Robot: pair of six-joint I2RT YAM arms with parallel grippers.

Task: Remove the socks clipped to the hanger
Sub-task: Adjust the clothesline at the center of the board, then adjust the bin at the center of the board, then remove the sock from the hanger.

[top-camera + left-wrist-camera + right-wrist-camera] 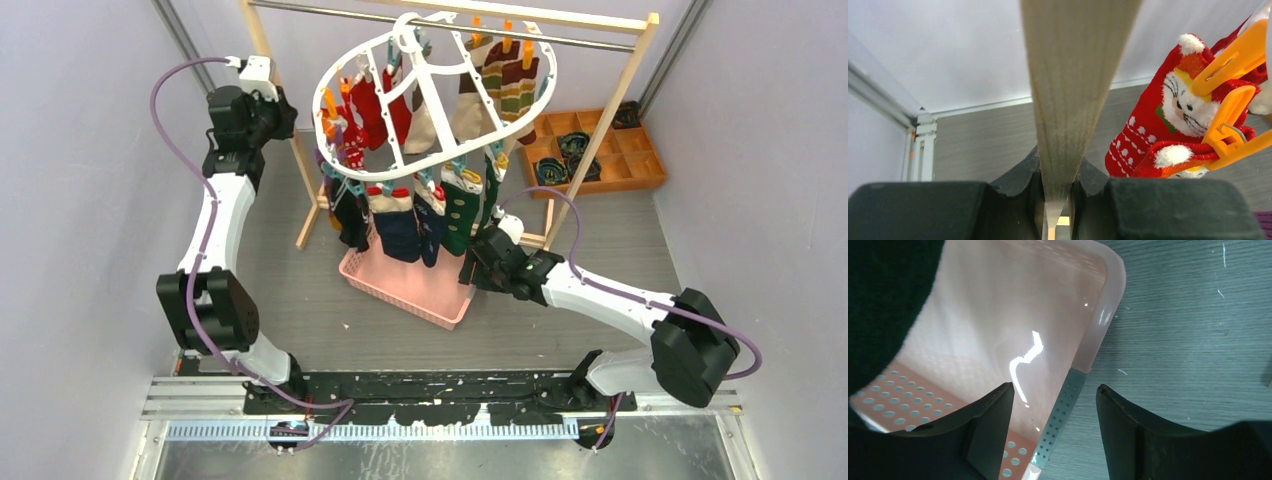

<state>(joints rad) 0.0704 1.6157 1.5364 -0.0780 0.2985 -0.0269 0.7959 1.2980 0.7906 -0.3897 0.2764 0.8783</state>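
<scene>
Hanging on the wooden rack [603, 125], the hanger [440, 166] carries every visible sock, so the socks [398, 225] all remain. The left gripper [1055, 196] clamps the rack's upright [1073, 75]. The right gripper [1054, 388] gapes, holding nothing, over the pink basket [1108, 300].

Robot lab, grey booth walls [70, 200], alu rail [200, 400]

Pretty plain room: pale lilac-grey walls [60, 200] all round, with metal strips in the far corners. There's a grey wood-grain tabletop [330, 330] under everything. The light wooden rack with a metal rail [599, 130] has one leg right in the left tool [280, 110]. An orange wooden compartment tray [640, 165] sits well beyond the right tool [478, 262], and a pink perforated plastic basket [420, 290] is just below it. Lighting's soft and even.
</scene>
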